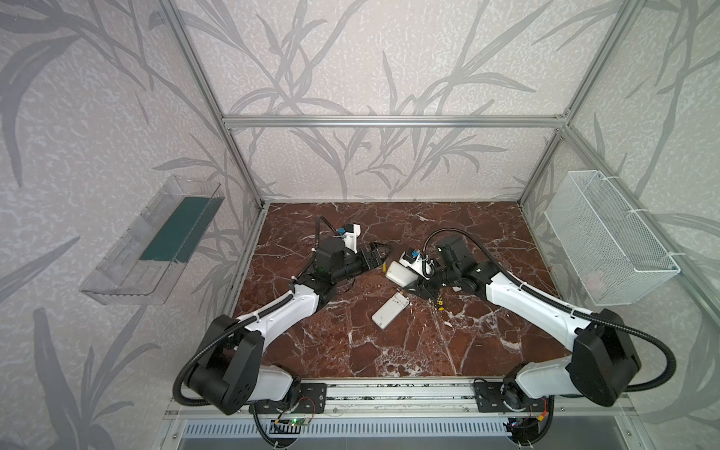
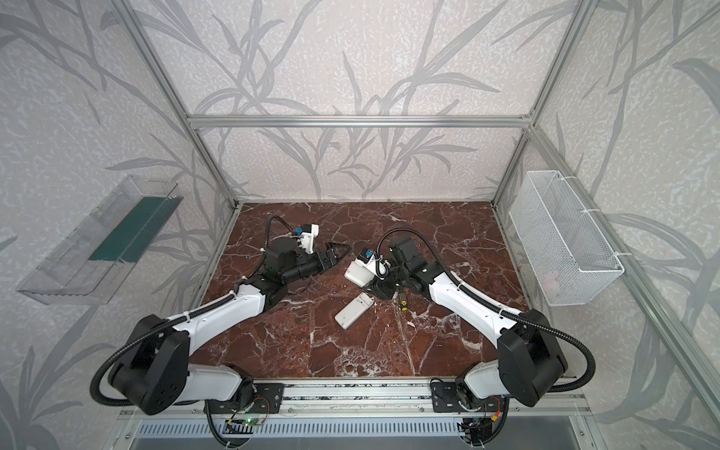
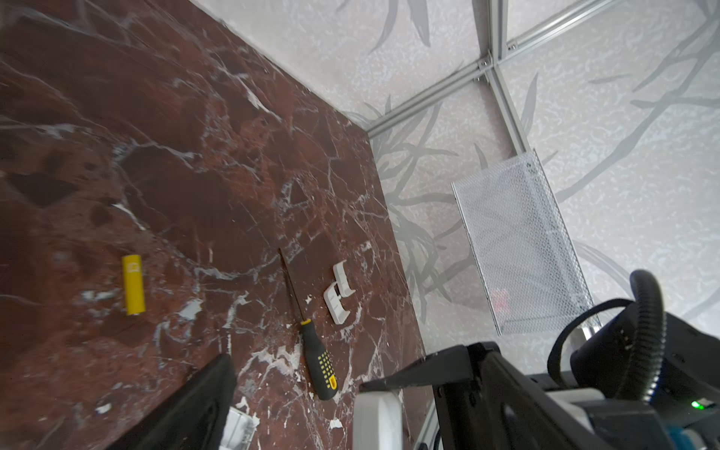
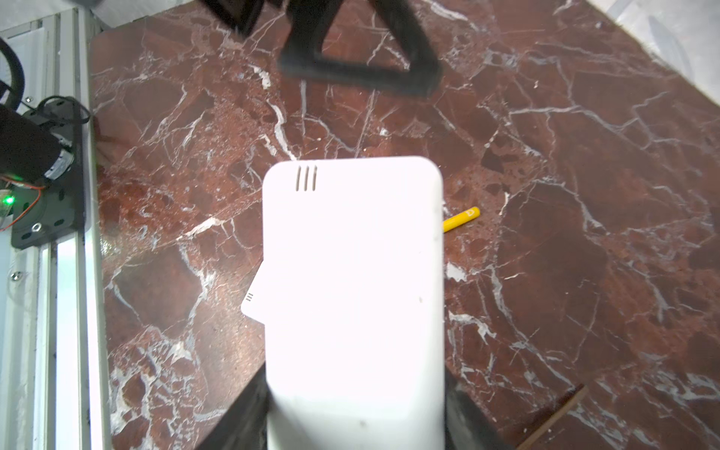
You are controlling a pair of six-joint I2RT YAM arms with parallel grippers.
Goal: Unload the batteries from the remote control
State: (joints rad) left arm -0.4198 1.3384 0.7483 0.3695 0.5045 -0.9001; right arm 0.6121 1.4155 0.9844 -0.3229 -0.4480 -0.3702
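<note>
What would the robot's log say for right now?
left gripper: open | right gripper: holding remote | battery: on table

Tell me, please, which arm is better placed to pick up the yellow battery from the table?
Left. The left gripper is open and empty, close to the battery, while the right gripper is shut on a remote.
</note>
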